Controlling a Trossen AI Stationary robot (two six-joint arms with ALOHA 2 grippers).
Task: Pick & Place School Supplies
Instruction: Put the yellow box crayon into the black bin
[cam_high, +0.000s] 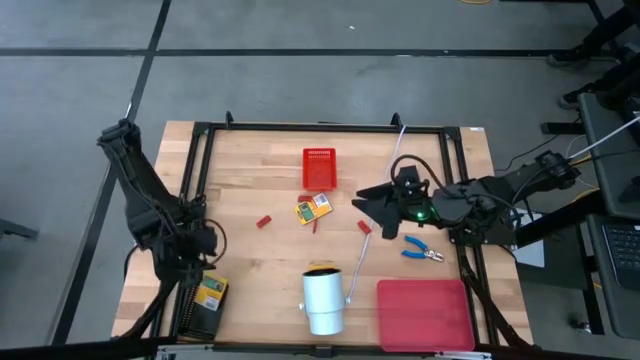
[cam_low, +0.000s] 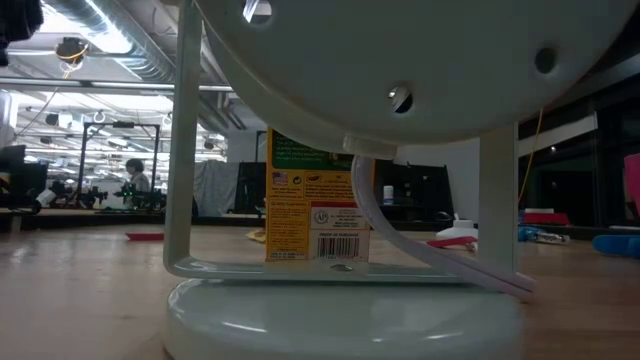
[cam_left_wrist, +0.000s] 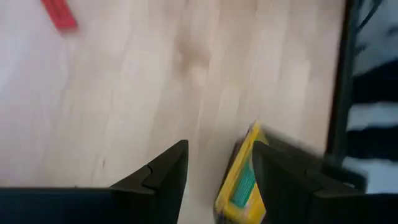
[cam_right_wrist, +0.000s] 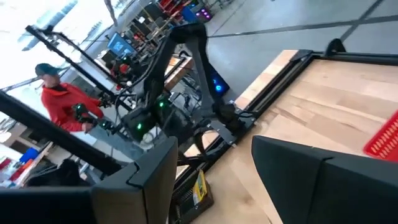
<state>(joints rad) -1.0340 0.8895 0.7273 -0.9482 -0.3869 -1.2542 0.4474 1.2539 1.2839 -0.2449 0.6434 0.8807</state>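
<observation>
My left gripper (cam_high: 203, 247) (cam_left_wrist: 217, 152) hangs open over the table's near left. A yellow-and-green box (cam_high: 211, 290) (cam_left_wrist: 242, 183) lies just beyond its fingers, on the far end of a black holder (cam_high: 200, 320). I see no touch between them. A second yellow-and-green box (cam_high: 313, 208) (cam_low: 315, 200) lies mid-table. Tiny red blocks (cam_high: 264, 221) (cam_high: 365, 227) (cam_left_wrist: 59, 12) lie around it. A blue-handled tool (cam_high: 422, 251) lies on the wood at the right. My right gripper (cam_high: 362, 205) (cam_right_wrist: 211, 180) is open and raised above the table, right of the middle box.
A red mesh basket (cam_high: 319, 168) stands far of the centre. A white cylinder (cam_high: 323, 300) (cam_low: 340, 60) stands near the front edge and fills the low view. A flat red tray (cam_high: 425, 313) lies at the near right. A black frame (cam_high: 300, 128) rims the table.
</observation>
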